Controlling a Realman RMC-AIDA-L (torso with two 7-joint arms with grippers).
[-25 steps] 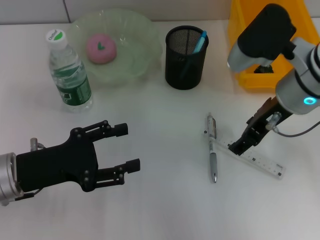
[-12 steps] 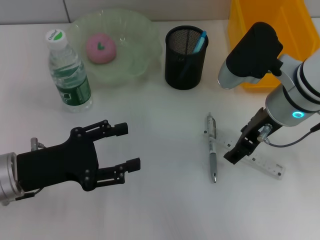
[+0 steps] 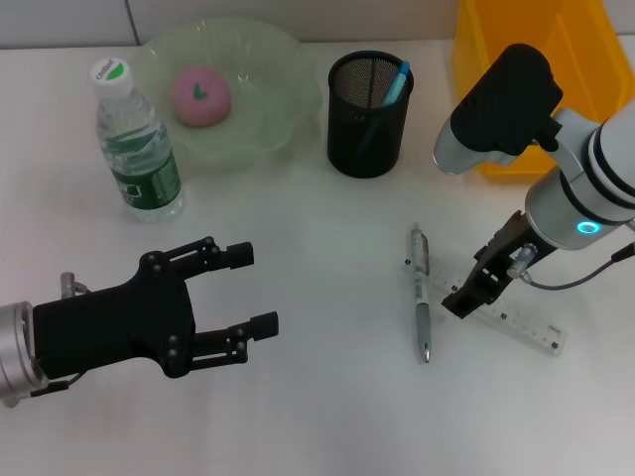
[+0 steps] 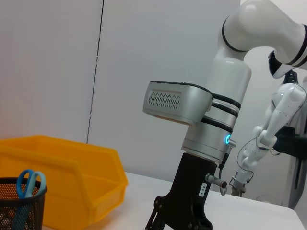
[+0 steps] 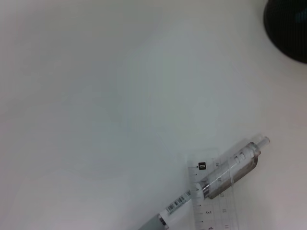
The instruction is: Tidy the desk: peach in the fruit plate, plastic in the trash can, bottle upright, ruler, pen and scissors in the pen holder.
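Observation:
A pink peach (image 3: 200, 96) lies in the pale green fruit plate (image 3: 289, 69). Beside the plate, the water bottle (image 3: 139, 144) stands upright. Blue-handled scissors (image 3: 397, 79) stick out of the black mesh pen holder (image 3: 369, 124), which also shows in the left wrist view (image 4: 19, 208) with the scissors (image 4: 29, 181). A grey pen (image 3: 422, 297) crosses one end of the clear ruler (image 3: 521, 325); both appear in the right wrist view, pen (image 5: 225, 175) and ruler (image 5: 211, 208). My right gripper (image 3: 464, 297) is down on the ruler just right of the pen. My left gripper (image 3: 256, 290) hovers open at the lower left, holding nothing. Plastic is in view.
A yellow bin (image 3: 486, 109) stands at the back right behind my right arm, and shows in the left wrist view (image 4: 72, 177). Bare white table (image 3: 317, 228) lies between the two grippers.
My right gripper has come down to the ruler. The left arm and the other objects have not moved.

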